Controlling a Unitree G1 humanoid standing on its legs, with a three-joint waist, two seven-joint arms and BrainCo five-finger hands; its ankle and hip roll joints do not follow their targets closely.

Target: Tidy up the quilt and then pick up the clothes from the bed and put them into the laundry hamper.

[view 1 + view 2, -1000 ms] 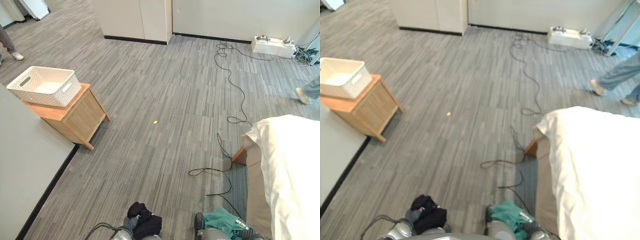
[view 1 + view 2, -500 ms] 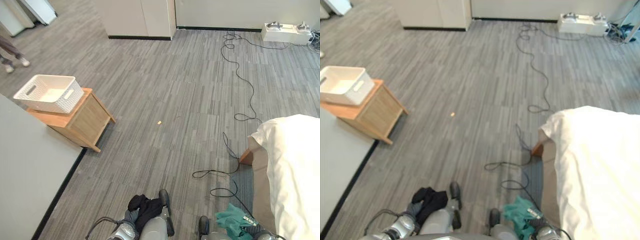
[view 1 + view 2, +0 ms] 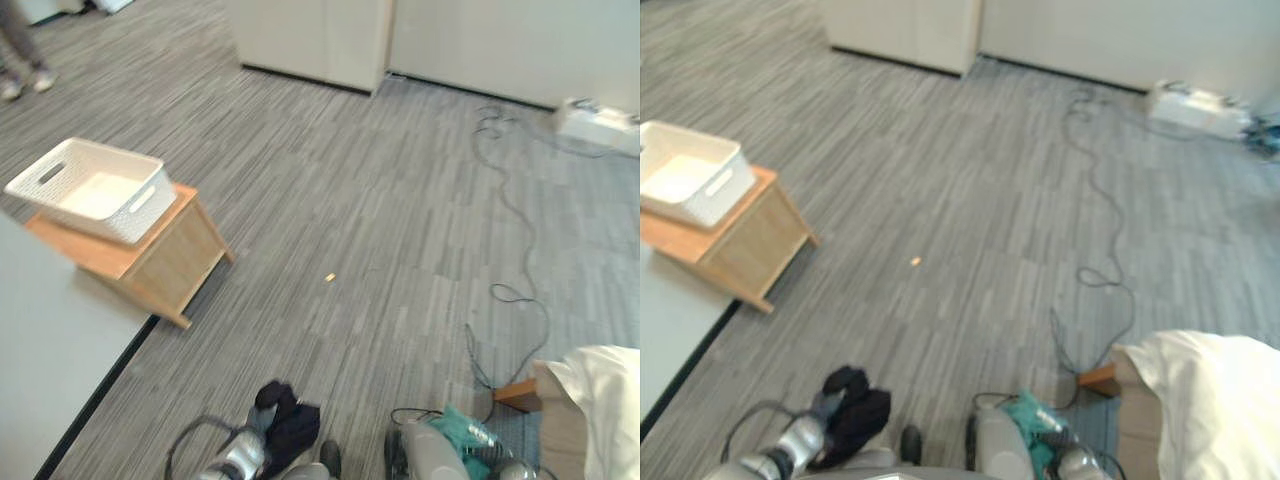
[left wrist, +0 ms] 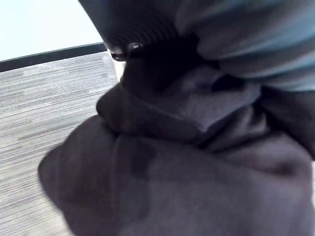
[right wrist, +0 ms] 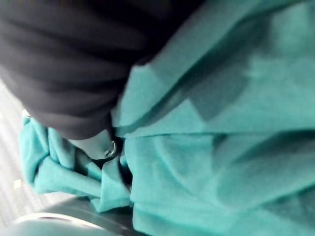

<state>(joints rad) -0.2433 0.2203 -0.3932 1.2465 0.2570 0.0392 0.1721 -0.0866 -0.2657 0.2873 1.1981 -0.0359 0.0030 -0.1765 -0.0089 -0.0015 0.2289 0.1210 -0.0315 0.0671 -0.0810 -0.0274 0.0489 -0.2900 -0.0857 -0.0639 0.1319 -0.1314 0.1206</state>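
The clothes are in hand, a black garment [image 3: 288, 428] bunched in the left hand's [image 3: 243, 458] fingers and a teal one [image 3: 452, 432] in the right's, so keep both clenched until above the white hamper [image 3: 88, 189].

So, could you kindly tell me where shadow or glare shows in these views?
Left eye view: even light, no glare on the grey striped carpet, only a faint shadow under the wooden stand with the white woven basket. Left wrist view: the black bundled garment has folds in deep shadow. Right wrist view: the teal crumpled garment is softly shaded in its creases.
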